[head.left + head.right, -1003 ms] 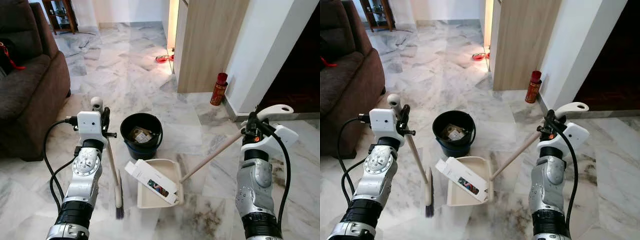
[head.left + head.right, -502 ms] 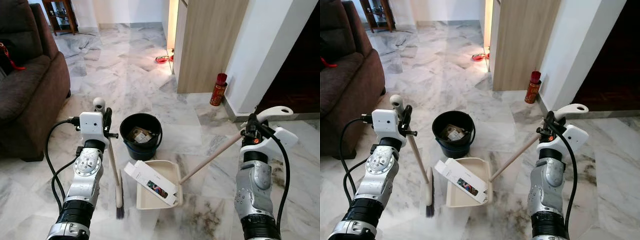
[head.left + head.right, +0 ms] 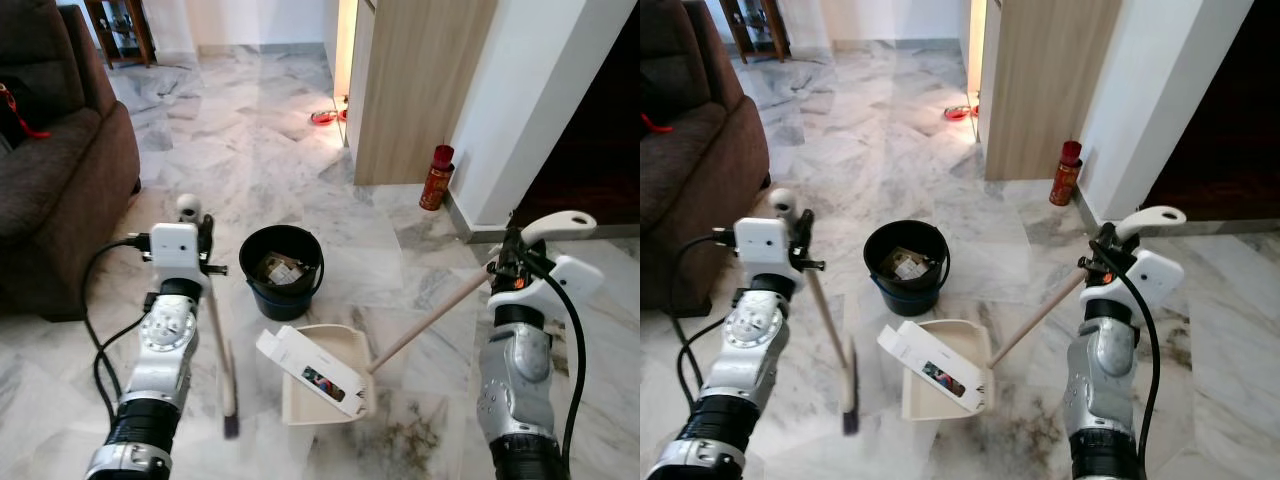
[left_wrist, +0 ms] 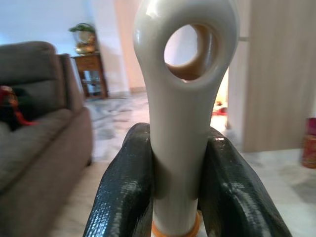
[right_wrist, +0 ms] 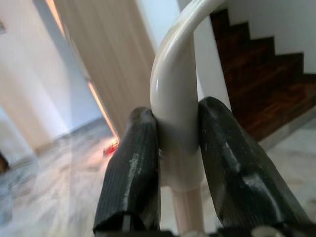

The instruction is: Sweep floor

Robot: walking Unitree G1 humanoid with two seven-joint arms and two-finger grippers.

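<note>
Left gripper (image 4: 177, 197) clamped on broom (image 3: 218, 340), lower left. Right gripper (image 5: 180, 163) clamped on dustpan (image 3: 325, 375), centre, angled to catch box (image 3: 310, 362); bucket (image 3: 282, 270) just above for tipping.

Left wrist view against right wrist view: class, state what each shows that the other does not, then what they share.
Only the left wrist view shows the brown sofa, a small wooden side table, and the broom handle with its round hanging hole, clamped by the left gripper.

Only the right wrist view shows dark wooden stairs and the dustpan handle, curved at its end, clamped by the right gripper.

Both show black fingers shut on a cream handle, marble floor and the wood-panelled cabinet.
</note>
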